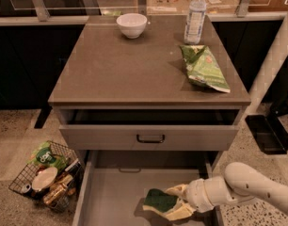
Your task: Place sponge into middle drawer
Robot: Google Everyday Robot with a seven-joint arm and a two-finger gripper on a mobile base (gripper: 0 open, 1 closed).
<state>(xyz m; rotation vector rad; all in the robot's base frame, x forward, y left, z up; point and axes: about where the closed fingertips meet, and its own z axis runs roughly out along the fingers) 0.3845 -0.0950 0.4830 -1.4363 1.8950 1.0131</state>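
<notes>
The sponge (159,201), pale yellow foam with a dark green face turned up, is held in my gripper (172,203). The pale fingers (178,189) close on it from the right, one above and one below. The white arm reaches in from the lower right. The sponge hangs low over the right part of the pale grey floor of the open middle drawer (111,197), which is pulled out at the bottom of the cabinet. I cannot tell whether the sponge touches the floor.
Above it is a grey drawer with a black bar handle (150,138), slightly open. On the cabinet top are a white bowl (132,24), a water bottle (195,14) and a light-green snack bag (205,66). A wire basket (45,174) of items sits on the floor at left.
</notes>
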